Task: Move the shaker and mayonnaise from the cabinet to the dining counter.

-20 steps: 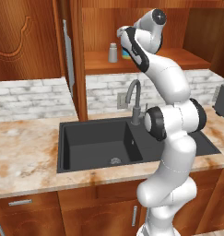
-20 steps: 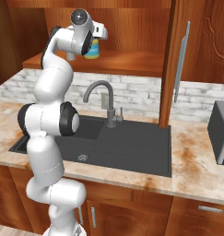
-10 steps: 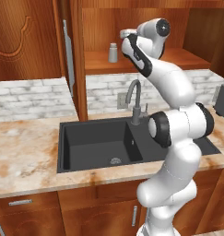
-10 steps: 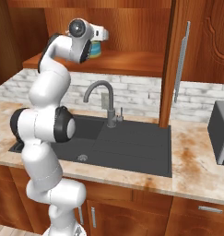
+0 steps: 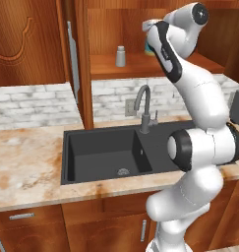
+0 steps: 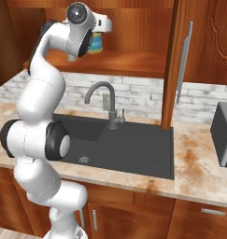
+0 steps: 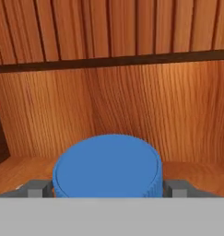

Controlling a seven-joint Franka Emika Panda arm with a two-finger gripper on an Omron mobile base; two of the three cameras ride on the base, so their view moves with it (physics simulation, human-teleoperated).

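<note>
Nearest in the hand view: the gripper (image 7: 108,188) sat wide, one finger (image 7: 36,188) on each side of the blue lid of the mayonnaise (image 7: 108,169). Lid was between the tips. Gripped, as I read it.

Step in hand, my call: first pick, lifting the mayonnaise to carry it out of the cabinet (image 5: 22,44). Only the mayonnaise had left the shelf; the dining counter wasn't in any of my views.

Next move, as I judged it: keep the grip and carry the jar out past the open door, toward the dining counter. Risk: clipping the jar on the cabinet on the way out.

View differences, near to far:
- Hand view gave the finger-to-lid alignment and the bare wood back panel behind the jar. The jar's body and the shaker were out of it.
- Left base view showed the sink (image 5: 104,155) and faucet (image 5: 144,106) on the worktop (image 5: 22,170), then up on the shelf the shaker (image 5: 121,56), upright, well apart from the gripper. Mayonnaise there was just a teal sliver behind the wrist.
- Right base view showed the mayonnaise (image 6: 96,43) body, yellow with a teal band, held up above the shelf, partly behind the hand.
</note>
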